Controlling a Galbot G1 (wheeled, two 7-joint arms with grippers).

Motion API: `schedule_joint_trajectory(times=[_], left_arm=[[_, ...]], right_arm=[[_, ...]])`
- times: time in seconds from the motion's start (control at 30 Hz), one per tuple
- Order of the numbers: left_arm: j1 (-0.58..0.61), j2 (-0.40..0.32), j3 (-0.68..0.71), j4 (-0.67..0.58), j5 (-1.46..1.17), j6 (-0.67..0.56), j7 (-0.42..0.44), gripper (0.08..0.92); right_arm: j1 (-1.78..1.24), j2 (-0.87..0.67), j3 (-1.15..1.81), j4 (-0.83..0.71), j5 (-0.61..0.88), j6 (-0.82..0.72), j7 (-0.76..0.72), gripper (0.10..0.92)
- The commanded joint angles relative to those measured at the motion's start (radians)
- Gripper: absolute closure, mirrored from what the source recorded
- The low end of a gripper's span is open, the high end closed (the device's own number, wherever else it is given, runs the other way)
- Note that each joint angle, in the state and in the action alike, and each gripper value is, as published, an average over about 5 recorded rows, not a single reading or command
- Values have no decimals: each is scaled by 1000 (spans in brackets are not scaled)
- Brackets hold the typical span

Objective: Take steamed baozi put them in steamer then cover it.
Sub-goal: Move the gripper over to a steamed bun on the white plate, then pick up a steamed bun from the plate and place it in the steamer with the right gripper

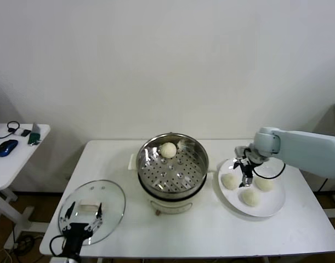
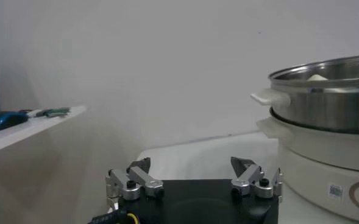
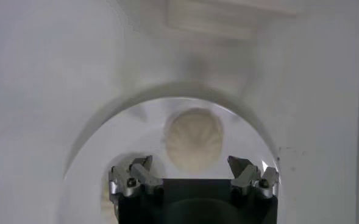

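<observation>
- Right gripper (image 1: 247,176): I see jaws spread, poised above plated baozi (image 3: 194,139).
- Left gripper (image 1: 81,217): spread, idle over glass cover (image 1: 109,198).
- Steamer (image 1: 196,149): one bun (image 1: 168,149) inside.

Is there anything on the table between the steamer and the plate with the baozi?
No. In the head view only a bare strip of table separates the steamer from the plate.

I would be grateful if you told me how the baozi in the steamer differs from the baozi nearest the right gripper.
The baozi in the steamer lies in the metal basket, against its far wall; the baozi on the plate lies on the flat white plate. The first lies alone, the second with two others. The open right gripper hovers over the second only. Both are round and cream-white.
</observation>
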Motion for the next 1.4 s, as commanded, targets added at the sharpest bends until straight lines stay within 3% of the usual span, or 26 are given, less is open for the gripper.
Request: schedule_joint_trajectory(times=[0.03,0.9,1.2,1.4], left_arm=[[1,-1,-2,4,-1,-1,0,177],[11,3,15,-10,1,-2,-2,177],[7,5,19,-21,1,-2,-2,177],[2,9,26,-31,0,-1,-2,177]], right_arm=[[-135,50,101,-112,-33,-20,6,203],[-20,21,82,-55,-28,25,-52,302],[379,-44,-161,124,99,75,-132,321],[767,15,-370,235,267,128,-230,321]])
